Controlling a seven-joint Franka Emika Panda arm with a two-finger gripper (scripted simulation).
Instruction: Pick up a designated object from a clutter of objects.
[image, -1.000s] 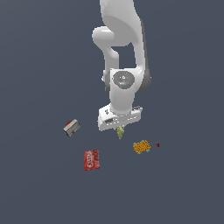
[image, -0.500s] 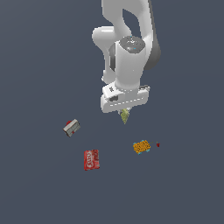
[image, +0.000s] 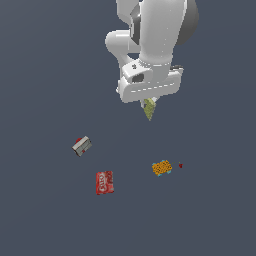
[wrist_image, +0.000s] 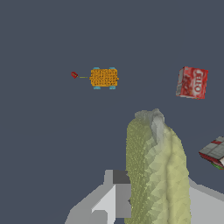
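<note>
The pale yellow-green pad (image: 149, 109), the designated object, hangs edge-down under my gripper (image: 149, 102), well above the floor. My gripper is shut on it; in the wrist view the pad (wrist_image: 157, 175) stands between the grey fingers (wrist_image: 114, 199). The other clutter lies on the floor below: a red packet (image: 104, 182), an orange speckled block (image: 161, 167), a grey-white box with red marks (image: 81, 145) and a tiny red bit (image: 180, 165).
The red packet (wrist_image: 192, 82), the orange block (wrist_image: 104, 78), the tiny red bit (wrist_image: 74, 75) and the grey-white box (wrist_image: 214, 152) show in the wrist view, spread apart on the dark floor (image: 45, 210).
The arm has risen steadily, carrying the yellow-green pad up off the floor. The other items have not moved.
</note>
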